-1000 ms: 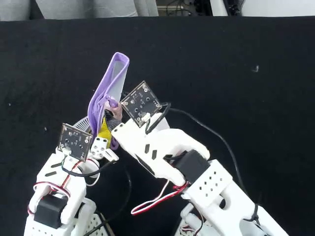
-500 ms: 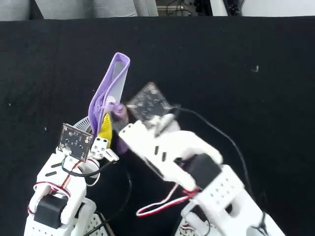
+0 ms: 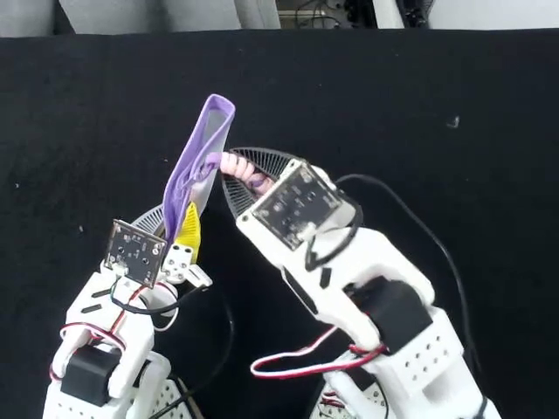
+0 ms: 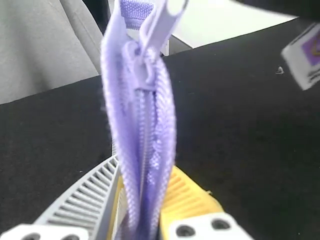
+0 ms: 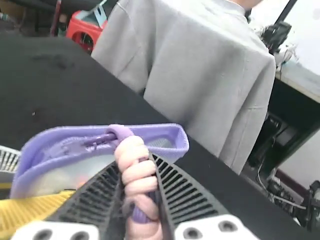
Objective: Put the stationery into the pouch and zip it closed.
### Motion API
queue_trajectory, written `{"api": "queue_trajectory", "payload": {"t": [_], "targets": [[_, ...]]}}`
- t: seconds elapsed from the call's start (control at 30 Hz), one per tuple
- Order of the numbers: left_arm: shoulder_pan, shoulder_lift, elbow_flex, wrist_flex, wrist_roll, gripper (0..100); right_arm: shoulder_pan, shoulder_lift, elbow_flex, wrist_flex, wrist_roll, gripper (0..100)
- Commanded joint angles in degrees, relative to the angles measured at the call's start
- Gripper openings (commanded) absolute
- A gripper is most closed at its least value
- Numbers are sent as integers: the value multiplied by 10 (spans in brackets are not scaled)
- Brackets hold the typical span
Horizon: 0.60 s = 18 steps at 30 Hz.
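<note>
The purple pouch (image 3: 199, 155) stands on edge above the black table, and my left gripper (image 3: 185, 234) is shut on its lower end. In the left wrist view the pouch (image 4: 142, 135) rises between the grey and yellow fingers (image 4: 185, 197), its zipper teeth facing the camera and the slider (image 4: 145, 75) high up. My right gripper (image 3: 238, 168) sits beside the pouch's upper half. From the right wrist its two black ribbed fingers (image 5: 175, 190) are shut on the pink coiled cord tied to the purple zipper pull (image 5: 119, 132). What the pouch holds is hidden.
The black table (image 3: 419, 131) stretches open to the right and far side. Both arm bases crowd the near edge, with the right arm's red and white cable (image 3: 297, 358) looping between them. A small white block with purple print (image 4: 304, 62) hangs at the edge of the left wrist view.
The right arm has swung up and to the right, carrying its gripper from the pouch's lower part to its upper half. The left arm and pouch stay put.
</note>
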Motion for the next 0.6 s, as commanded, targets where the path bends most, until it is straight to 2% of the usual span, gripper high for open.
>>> {"api": "queue_trajectory", "payload": {"t": [0.0,0.27,0.5,0.57], "targets": [[-5,0,-2,2,-5,28,16,25,-26,16,6,11],[-5,0,-2,2,-5,28,-103,29,69,4,1,15],[-7,0,-2,2,-5,28,-171,33,116,-26,-13,18],[-9,0,-3,3,-5,28,-177,31,119,-26,-25,54]]}}
